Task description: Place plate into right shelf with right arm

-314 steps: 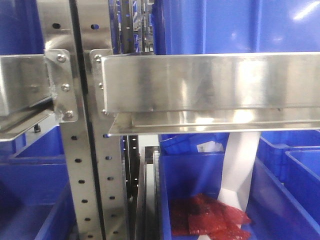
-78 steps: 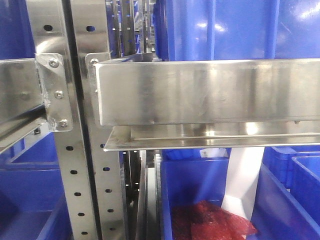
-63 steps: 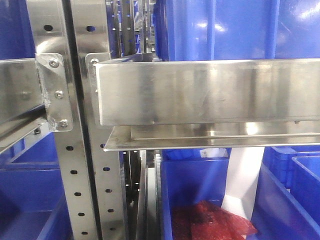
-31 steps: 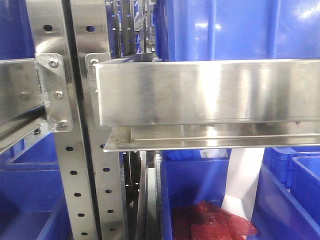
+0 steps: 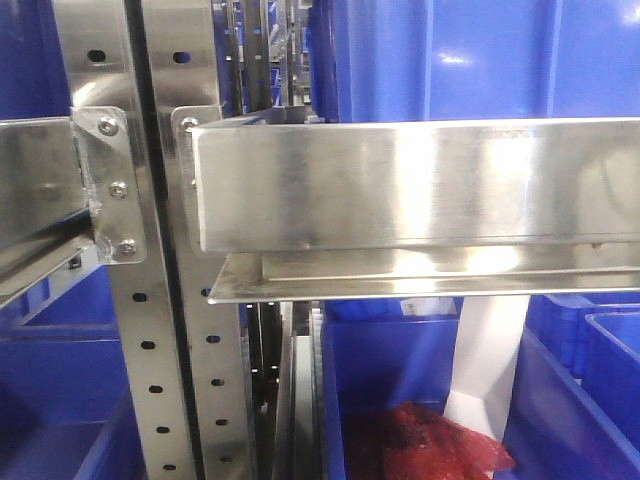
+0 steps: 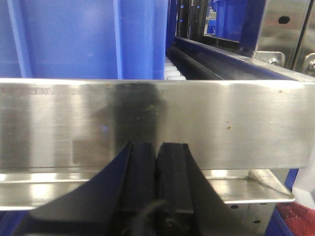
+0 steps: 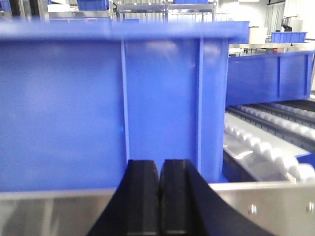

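No plate shows in any view. My left gripper (image 6: 157, 150) is shut and empty, its black fingers close in front of a steel shelf rail (image 6: 157, 123). My right gripper (image 7: 160, 169) is shut and empty, right in front of the wall of a blue bin (image 7: 113, 103) that stands on a steel shelf edge (image 7: 266, 206). In the front view the steel rail of the right shelf (image 5: 420, 185) fills the middle, with a blue bin (image 5: 450, 60) on it. Neither gripper shows in the front view.
A perforated steel upright (image 5: 150, 300) stands left of centre. Below the shelf a blue bin (image 5: 420, 400) holds red bags (image 5: 425, 445) and a white sheet (image 5: 490, 360). Roller tracks (image 7: 266, 142) run to the right of the bin.
Since five seconds ago the front view has shifted right and slightly up against the shelf. Over the last second only the glare on the steel rail has changed.
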Controlling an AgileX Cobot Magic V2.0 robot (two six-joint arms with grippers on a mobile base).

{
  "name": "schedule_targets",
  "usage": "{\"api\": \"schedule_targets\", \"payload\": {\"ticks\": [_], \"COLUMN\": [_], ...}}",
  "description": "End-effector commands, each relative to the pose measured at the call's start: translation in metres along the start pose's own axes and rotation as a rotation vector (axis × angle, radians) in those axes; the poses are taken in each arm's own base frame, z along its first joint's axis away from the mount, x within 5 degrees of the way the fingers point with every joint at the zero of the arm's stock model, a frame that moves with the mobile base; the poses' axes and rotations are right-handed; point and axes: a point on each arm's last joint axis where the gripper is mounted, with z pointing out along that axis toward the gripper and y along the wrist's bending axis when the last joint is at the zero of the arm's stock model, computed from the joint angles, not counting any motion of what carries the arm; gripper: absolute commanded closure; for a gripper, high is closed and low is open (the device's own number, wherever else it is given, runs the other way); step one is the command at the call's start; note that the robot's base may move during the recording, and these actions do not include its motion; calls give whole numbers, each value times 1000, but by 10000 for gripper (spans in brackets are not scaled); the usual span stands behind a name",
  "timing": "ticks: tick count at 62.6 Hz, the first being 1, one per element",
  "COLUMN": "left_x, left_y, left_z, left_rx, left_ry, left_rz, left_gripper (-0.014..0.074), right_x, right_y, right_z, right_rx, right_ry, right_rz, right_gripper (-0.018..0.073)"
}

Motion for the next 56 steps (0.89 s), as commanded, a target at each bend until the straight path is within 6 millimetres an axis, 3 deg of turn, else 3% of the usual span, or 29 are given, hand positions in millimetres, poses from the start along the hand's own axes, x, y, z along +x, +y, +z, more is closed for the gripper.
{"api": "schedule_targets", "payload": {"ticks": [1, 18, 56], "left_x": [-5, -5, -5], "left_y": [0, 0, 0], "left_z": [0, 0, 0], "left_rx": [4, 4, 4], "left_ry": [-83, -83, -83], "left_rz": [-9, -9, -9], "left_gripper": [643, 643, 643], "right_x": [-6, 24, 36], "right_y": [0, -1, -2], "right_z": [-3, -4, -3], "right_rx": [0, -26, -21], "right_ry": [-134, -109, 24], "right_rz": [-16, 24, 3], "right_gripper": [503, 503, 503]}}
